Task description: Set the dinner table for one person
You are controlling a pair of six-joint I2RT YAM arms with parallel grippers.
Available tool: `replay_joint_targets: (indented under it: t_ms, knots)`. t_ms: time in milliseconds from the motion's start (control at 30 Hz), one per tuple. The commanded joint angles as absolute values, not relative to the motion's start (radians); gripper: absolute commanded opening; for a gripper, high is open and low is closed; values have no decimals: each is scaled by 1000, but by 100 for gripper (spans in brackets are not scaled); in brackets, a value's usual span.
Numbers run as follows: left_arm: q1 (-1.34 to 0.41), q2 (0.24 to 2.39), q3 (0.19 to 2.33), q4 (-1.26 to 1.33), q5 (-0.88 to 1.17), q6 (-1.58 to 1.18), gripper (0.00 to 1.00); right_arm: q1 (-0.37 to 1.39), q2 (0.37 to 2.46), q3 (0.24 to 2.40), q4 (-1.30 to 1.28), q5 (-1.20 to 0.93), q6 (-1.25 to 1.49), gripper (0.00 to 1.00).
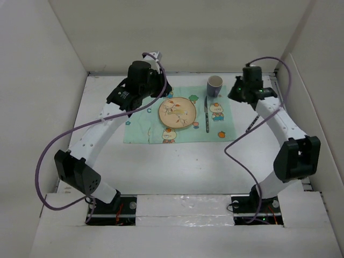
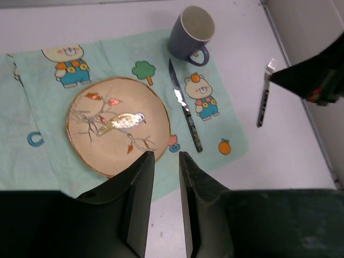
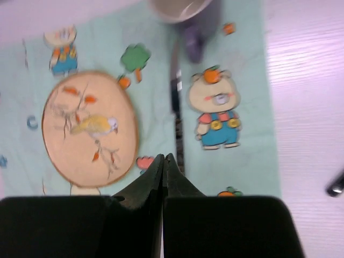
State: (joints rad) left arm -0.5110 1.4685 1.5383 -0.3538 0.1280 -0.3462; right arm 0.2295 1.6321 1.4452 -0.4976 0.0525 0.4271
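The white dinner table (image 1: 177,166) bears a mint cartoon-print mat (image 1: 145,126). On the mat lie a tan bird-print plate (image 1: 177,113), a knife (image 1: 206,114) right of it and a purple mug (image 1: 214,85) at the far right corner. A fork (image 1: 251,123) lies on the bare table right of the mat. My left gripper (image 1: 153,88) hovers over the mat's far left part; its jaws stand slightly apart and empty (image 2: 166,156) near the plate (image 2: 118,126). My right gripper (image 1: 240,92) hovers right of the mug, shut and empty (image 3: 164,157), over the mat's right edge.
White walls enclose the table on the left, back and right. The right arm's black wrist (image 2: 317,75) hangs just over the fork (image 2: 263,99). Purple cables loop beside both arms. The mug (image 2: 192,33) stands upright with its mouth open.
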Motion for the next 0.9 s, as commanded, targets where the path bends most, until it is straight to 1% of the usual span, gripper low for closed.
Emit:
replay_joint_targets:
  t_ms: [0, 33, 67, 100, 133, 200, 233, 267, 333, 367, 467, 500, 600, 667, 767, 867]
  knots:
    - [-561, 1538, 1649, -316, 116, -313, 22, 45, 1606, 1344, -494, 66, 524, 0]
    - [-616, 1574, 1687, -340, 24, -235, 22, 17, 1556, 1283, -467, 54, 549, 0]
    - [-744, 1609, 1725, -386, -83, -197, 24, -6, 1519, 1247, -441, 37, 575, 0]
    - [-796, 1697, 1806, -408, -180, -169, 26, -27, 1478, 1217, -421, 25, 589, 0]
    - [-831, 1745, 1851, -429, -189, -147, 27, -40, 1439, 1198, -411, 37, 600, 0]
    - [-891, 1860, 1975, -466, -137, -167, 30, -64, 1326, 1204, -432, 58, 621, 0]
    - [-891, 1888, 2000, -465, -117, -185, 31, -83, 1290, 1224, -457, 60, 630, 0]
    - [-902, 1908, 2012, -425, -95, -219, 36, -83, 1222, 1271, -463, 58, 640, 0]
    - [-911, 1972, 2039, -375, -39, -242, 40, -98, 1165, 1325, -459, 52, 661, 0]
    - [-911, 1999, 2055, -355, -28, -259, 43, -98, 1132, 1391, -463, 49, 682, 0]
    - [-942, 2144, 2189, -351, -15, -273, 45, -98, 1112, 1497, -497, 49, 722, 0]
    - [-942, 2225, 2268, -351, -11, -285, 46, -98, 1108, 1544, -491, 38, 727, 0]
    - [-982, 2377, 2411, -318, -18, -322, 50, -98, 1118, 1607, -509, -39, 744, 0]
    - [-1006, 2436, 2457, -261, -40, -336, 53, -85, 1103, 1614, -502, -77, 753, 0]
    - [-1020, 2511, 2447, -129, -67, -373, 58, -28, 1089, 1623, -522, -74, 738, 0]
    - [-1041, 2589, 2474, -68, -80, -408, 62, 40, 1091, 1634, -557, -81, 710, 3]
